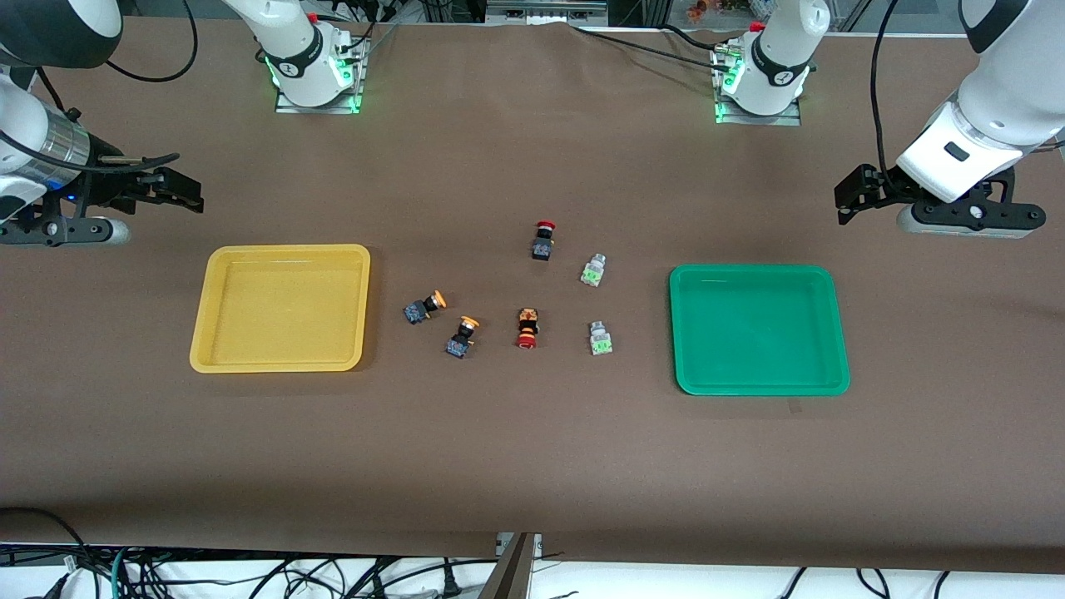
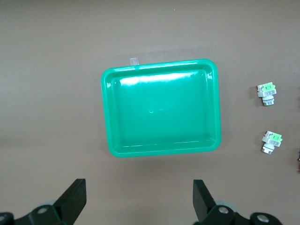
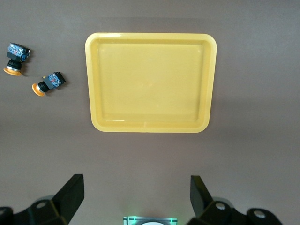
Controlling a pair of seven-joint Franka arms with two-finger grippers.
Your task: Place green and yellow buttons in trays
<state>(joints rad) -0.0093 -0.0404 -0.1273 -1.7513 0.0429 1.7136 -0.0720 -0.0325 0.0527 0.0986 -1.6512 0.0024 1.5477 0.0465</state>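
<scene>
Yellow tray (image 3: pixel 151 40): you see its whole rim, lying flat on the brown table cover (image 3: pixel 253 154), with nothing in it.
Yellow-capped buttons: you see two, on their sides on the cover just beside the tray and apart from each other; first button (image 3: pixel 15 58), second button (image 3: pixel 48 83).
Right gripper (image 3: pixel 136 199): you see its two dark fingers (image 3: pixel 70 194) spread wide over bare cover, holding nothing.
Green light (image 3: pixel 149 219): you see it at the frame edge between the fingers.

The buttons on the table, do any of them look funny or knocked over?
Nothing looks broken. All six lie loose between the empty yellow tray and green tray, several tipped on their sides, like this yellow button.
</scene>
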